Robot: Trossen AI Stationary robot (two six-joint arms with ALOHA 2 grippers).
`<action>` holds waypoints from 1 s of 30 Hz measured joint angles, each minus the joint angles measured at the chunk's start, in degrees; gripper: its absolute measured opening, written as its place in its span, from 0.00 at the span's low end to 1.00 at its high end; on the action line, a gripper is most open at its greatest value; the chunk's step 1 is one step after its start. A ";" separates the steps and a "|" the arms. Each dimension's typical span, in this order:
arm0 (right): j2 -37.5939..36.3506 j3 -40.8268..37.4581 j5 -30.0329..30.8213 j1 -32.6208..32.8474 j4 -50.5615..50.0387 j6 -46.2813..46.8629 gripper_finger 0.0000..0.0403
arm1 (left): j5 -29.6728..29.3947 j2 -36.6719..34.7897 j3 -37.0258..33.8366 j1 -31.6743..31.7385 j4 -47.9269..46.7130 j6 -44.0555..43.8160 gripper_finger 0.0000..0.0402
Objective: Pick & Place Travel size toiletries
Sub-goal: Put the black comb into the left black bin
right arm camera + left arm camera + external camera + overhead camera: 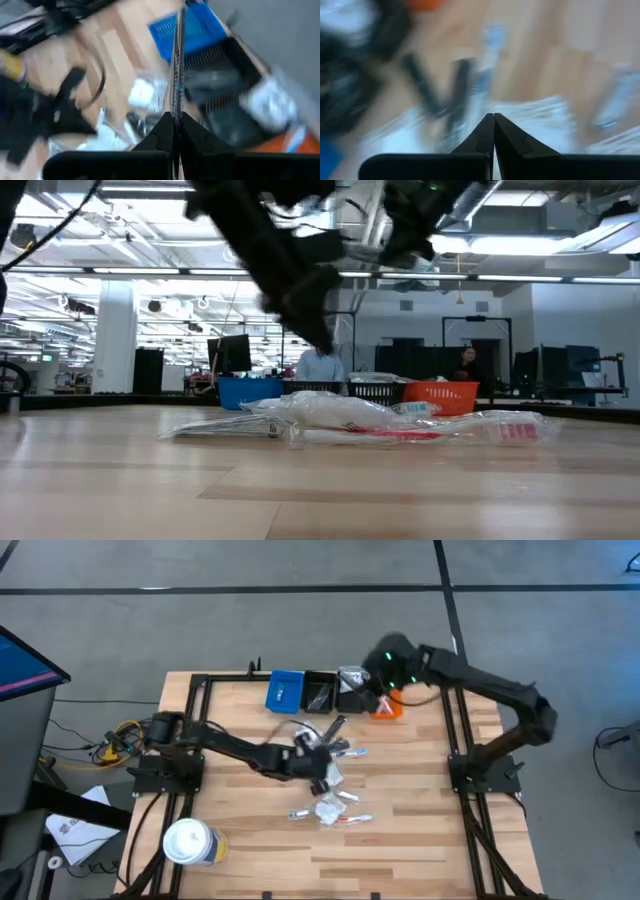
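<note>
Currently carrying step: right hand, fingers pinching thin black comb, hovers over black bin. Left hand pressed together, empty, above sachets on tabletop. Next: release comb into a bin.

Blue bin, black bin, orange bin — white tub well apart.

Left wrist view is smeared: the pile of sachets and two dark sticks beyond the pressed-together fingers are only streaks. In the right wrist view a thin strip, possibly a comb, rises edge-on from the closed fingers. From table height, the arm is cut off above.
</note>
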 joint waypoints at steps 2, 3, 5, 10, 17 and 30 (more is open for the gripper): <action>3.87 4.80 -0.90 -1.33 -1.50 -6.34 0.00 | -4.08 -4.95 -4.97 0.17 -0.24 -3.28 0.00; 5.76 6.78 -1.71 -1.74 -1.40 -10.48 0.00 | -5.84 -7.53 -7.50 0.27 0.22 -4.78 0.00; 9.83 10.28 -2.27 -2.38 -1.46 -19.46 0.00 | -9.73 -13.36 -13.21 0.28 1.48 -7.45 0.00; 20.09 18.47 -1.92 -5.12 -5.55 -44.74 0.01 | -16.36 -28.57 -27.76 0.27 9.92 -9.93 0.00; 32.00 25.35 -1.75 -8.38 -7.25 -83.30 0.01 | -18.61 -47.35 -44.39 1.04 25.23 -7.48 0.00; 42.10 26.89 4.42 -9.06 3.78 -100.99 0.01 | -17.98 -54.33 -49.70 3.65 38.84 4.44 0.00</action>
